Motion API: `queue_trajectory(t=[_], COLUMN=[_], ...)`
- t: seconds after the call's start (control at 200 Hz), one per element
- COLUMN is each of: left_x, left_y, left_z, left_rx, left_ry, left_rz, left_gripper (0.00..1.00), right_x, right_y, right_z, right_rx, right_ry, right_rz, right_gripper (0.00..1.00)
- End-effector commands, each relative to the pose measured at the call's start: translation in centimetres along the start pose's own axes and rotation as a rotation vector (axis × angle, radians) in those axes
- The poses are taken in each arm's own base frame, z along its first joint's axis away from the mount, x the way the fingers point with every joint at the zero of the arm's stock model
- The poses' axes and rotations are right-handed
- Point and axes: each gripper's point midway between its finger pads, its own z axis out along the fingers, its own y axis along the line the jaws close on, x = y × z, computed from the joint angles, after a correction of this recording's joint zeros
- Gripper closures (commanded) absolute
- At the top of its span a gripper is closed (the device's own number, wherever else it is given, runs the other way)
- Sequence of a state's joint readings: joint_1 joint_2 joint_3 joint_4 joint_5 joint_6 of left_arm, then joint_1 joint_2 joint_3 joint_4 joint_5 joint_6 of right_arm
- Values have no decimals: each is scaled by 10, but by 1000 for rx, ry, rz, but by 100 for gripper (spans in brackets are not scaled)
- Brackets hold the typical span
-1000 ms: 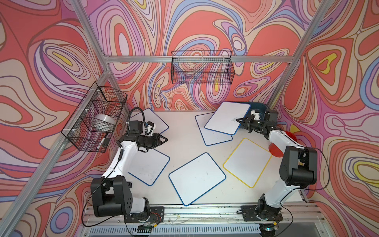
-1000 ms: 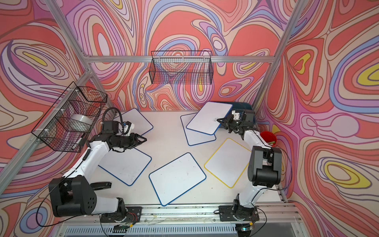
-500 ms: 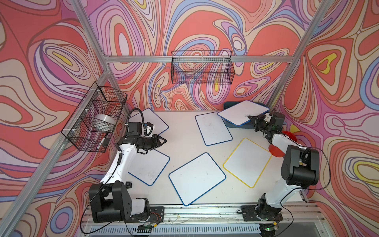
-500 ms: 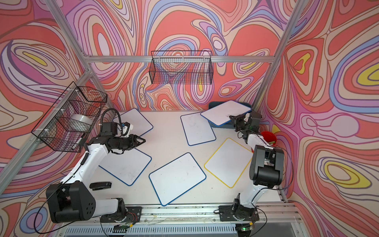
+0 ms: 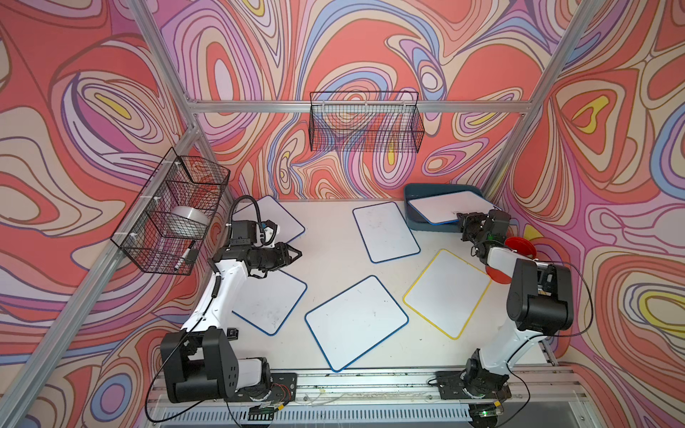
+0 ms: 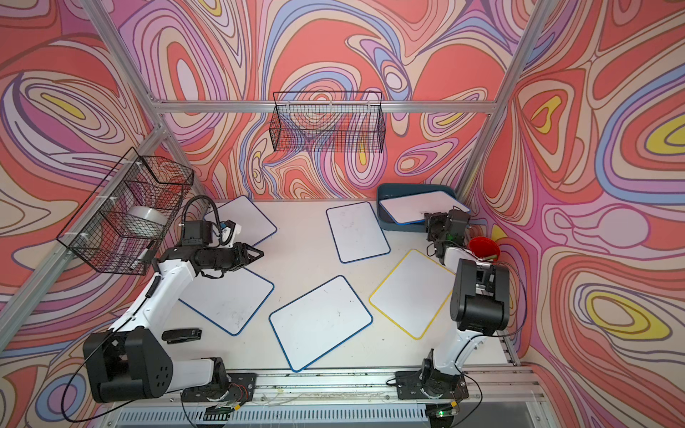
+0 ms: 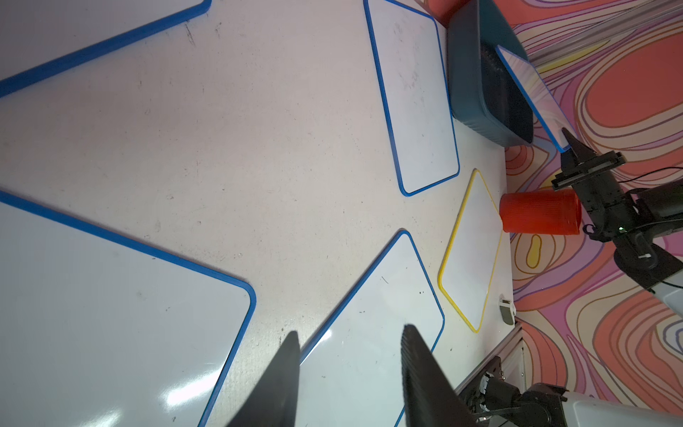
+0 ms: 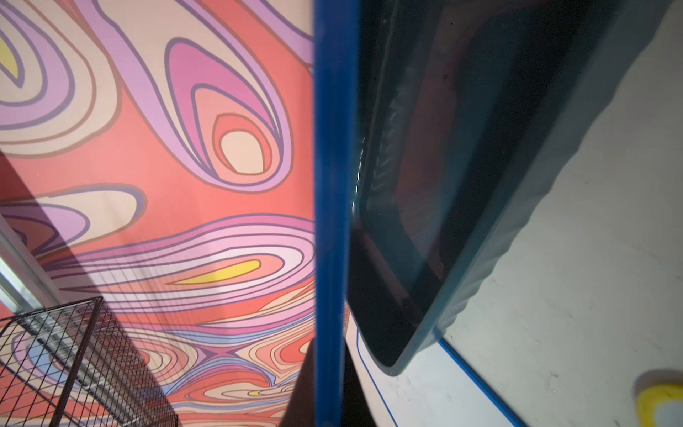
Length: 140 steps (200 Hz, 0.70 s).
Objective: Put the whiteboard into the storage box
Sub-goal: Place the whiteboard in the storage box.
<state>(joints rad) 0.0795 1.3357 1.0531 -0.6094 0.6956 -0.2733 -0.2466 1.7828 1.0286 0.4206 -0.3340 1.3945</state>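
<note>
Reach on the right arm (image 5: 498,259) is long. From its base at the near right edge of the counter (image 5: 333,237) it climbs to a sharply bent elbow. The forearm then runs out toward the far right corner, passing just beside the red bucket (image 5: 520,246). Its jaws are clamped together on the near corner of a blue-framed whiteboard (image 5: 450,203), with the wrist sitting just outside the near rim of the storage box (image 5: 415,192).

In both top views the board covers most of the teal box, and its gripped corner pokes out past the rim. From the left wrist camera I see the board slanted above the box rather than lying flat in it. I cannot tell whether its far edge touches the box.

My left arm (image 5: 222,289) rises from the near left base and leans forward. Its wrist is tilted partway down and points toward the counter's middle. Its jaws stand apart and empty, hovering over the counter near two blue-framed boards. Five other whiteboards lie flat on the counter, four blue-framed and one yellow-framed (image 5: 446,292).
</note>
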Motion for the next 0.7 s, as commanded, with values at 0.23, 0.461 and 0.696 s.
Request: queue_trajectory(t=[0.23,0.461,0.696], left_x=[2,2,1], left_y=[-1,0,2], left_z=[-1,0,1], left_rx=[7,4,-3], left_ry=[2,4,6], left_rz=[17,12,10], left_gripper=[59,59,59], right_x=[-11,3,21], right_y=[57,52,71], right_z=[-3,5,-12], right_rx=[-136,-129,-122], right_ry=[-48,37,96], right_rz=[-92,-140,-269], right_gripper=[77,63,49])
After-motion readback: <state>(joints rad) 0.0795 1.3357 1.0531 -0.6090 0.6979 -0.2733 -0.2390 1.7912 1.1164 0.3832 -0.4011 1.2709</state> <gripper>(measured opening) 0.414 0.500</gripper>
